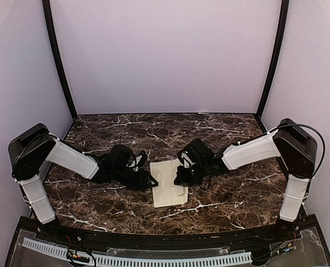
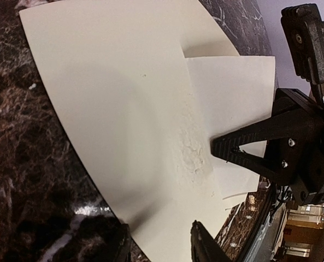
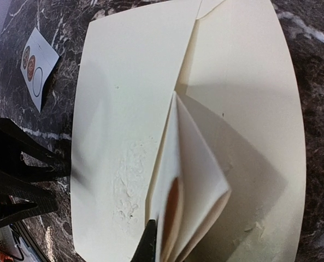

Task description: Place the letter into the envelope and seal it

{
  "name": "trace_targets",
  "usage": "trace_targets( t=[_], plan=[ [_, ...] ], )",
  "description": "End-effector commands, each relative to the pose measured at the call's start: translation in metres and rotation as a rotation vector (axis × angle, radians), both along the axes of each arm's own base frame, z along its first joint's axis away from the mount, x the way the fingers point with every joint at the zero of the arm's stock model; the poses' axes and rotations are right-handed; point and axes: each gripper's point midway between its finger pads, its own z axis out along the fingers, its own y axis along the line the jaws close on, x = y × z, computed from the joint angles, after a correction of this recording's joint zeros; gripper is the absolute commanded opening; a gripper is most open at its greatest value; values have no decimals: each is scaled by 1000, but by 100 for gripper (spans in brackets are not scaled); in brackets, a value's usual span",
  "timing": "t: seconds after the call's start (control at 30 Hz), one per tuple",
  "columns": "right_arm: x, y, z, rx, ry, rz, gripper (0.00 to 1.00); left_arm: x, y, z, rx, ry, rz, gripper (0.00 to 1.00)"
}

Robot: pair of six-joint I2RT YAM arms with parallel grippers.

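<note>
Pinched to a point, the right claw (image 2: 213, 147) has its two black fingers meeting at the tips on a raised fold of cream paper. I take that fold to be the letter (image 3: 197, 158), though the right wrist view shows only one finger beside it. The left claw (image 2: 160, 240) stands open with nothing in it, its fingers set apart over the near edge of the envelope (image 1: 167, 192). The envelope lies flat on the marble table (image 1: 237, 194) at the centre of the top view, between the two claws. Its long axis runs up and down the frame with a slight tilt. The letter shows in the right claw, so I judge it is not yet tucked inside. A blurred brown patch within the fold at the bottom of the right wrist view could be its edge or a seal, and I cannot tell which. The crease from which the flap opens runs along the long axis, on the side of the envelope toward the right of the top view, so the right arm is the nearer one. Closing looks like a sweep of the flap toward the left of that frame, across the body, with the left claw placed to hold the far edge down. A small sticker card (image 3: 39, 63) lies on the table at the upper left of the right wrist view, apart from the envelope.
</note>
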Motion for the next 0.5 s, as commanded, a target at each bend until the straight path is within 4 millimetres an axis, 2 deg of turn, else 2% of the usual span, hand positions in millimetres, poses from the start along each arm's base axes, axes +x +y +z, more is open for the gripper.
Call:
trace_targets(
  t=[0.0, 0.27, 0.47],
  plan=[
    [6, 5, 12, 2, -30, 17, 5, -6, 4, -7, 42, 13, -2, 37],
    [11, -12, 35, -71, -90, -3, 35, 1, 14, 5, 83, -53, 27, 39],
    [14, -25, 48, -139, -137, -13, 47, 4, 14, 11, 86, -73, 35, 44]
  ],
)
